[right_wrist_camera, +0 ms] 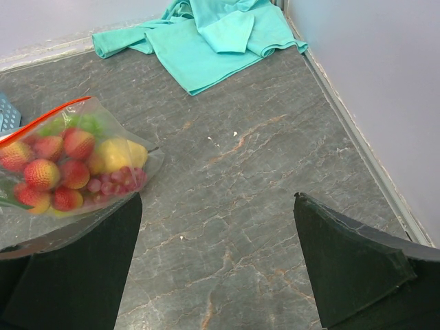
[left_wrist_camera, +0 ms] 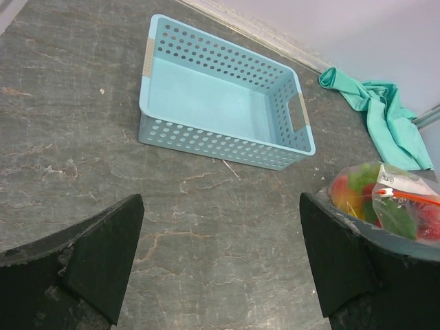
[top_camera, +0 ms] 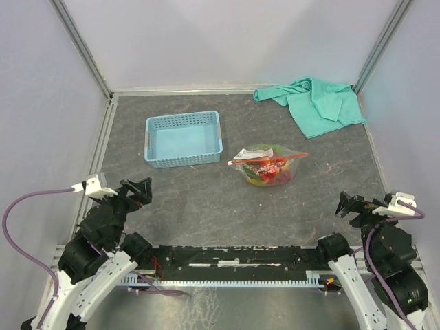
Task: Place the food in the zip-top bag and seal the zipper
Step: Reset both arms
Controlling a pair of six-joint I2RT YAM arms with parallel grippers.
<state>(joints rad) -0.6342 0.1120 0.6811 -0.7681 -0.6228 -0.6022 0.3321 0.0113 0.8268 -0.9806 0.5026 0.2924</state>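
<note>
Bulging zip-top bag [top_camera: 268, 166], food [right_wrist_camera: 65, 168] inside, zipper [top_camera: 271, 159] red-orange.

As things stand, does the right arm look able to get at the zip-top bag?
Probably yes: only bare table lies between the open right fingers and the zip-top bag; the teal cloth lies well aside.

food [top_camera: 265, 170] in zip-top bag [top_camera: 275, 159] | basket [top_camera: 183, 139] left | cloth [top_camera: 316, 103] behind right
</note>
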